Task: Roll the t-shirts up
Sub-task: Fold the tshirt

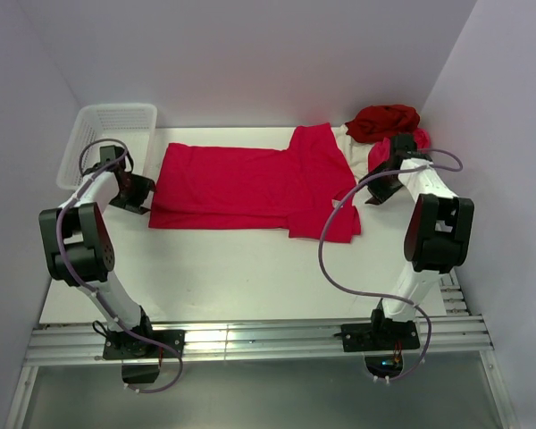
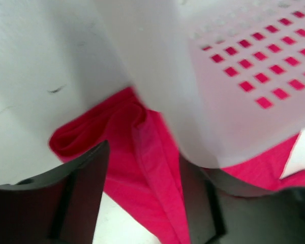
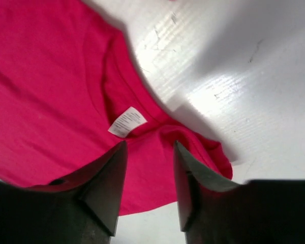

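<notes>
Two black end effectors flank one bright crimson t-shirt (image 1: 250, 183), smoothed into a long, soft rectangle across the glossy white desk (image 1: 250, 268). At its hem, beside the perforated plastic basket (image 1: 116, 121), the left end effector (image 2: 142, 162) stands spread. The right end effector (image 3: 150, 152), likewise spread, hangs over the collar and its white label (image 3: 127, 122). A crumpled pile of dark red, pink and cream shirts (image 1: 384, 121) sits in the far right corner.

Shows white links with black joint housings on left arm (image 1: 76, 243) and right arm (image 1: 438, 232); trails lilac cables (image 1: 321, 253); ends in matte black wedge fingers on left gripper (image 2: 142, 152) and right gripper (image 3: 150, 146).
</notes>
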`<act>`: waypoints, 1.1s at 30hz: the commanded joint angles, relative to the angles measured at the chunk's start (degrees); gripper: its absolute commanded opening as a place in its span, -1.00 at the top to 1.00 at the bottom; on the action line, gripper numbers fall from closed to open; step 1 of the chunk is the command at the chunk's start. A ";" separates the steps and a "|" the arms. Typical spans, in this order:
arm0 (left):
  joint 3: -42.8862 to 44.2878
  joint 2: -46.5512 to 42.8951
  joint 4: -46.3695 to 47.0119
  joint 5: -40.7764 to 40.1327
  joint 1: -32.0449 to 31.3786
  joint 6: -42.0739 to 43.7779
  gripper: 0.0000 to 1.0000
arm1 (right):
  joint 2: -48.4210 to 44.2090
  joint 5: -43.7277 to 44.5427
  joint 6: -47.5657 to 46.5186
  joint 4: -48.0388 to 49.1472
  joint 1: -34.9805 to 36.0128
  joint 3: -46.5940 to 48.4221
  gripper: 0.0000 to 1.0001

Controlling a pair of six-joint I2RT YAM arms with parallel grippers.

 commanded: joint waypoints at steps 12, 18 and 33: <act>0.95 -11.54 1.61 3.20 -2.90 9.77 -0.51 | -16.70 2.86 -3.06 4.75 -1.16 -15.15 0.09; -9.68 -20.15 3.28 3.03 -7.73 9.78 -0.46 | -22.07 1.29 -1.83 10.38 -1.42 -26.05 0.20; -24.81 -24.65 10.92 3.47 -8.79 11.09 -0.39 | -15.66 -1.71 2.75 21.64 -0.90 -31.33 -0.01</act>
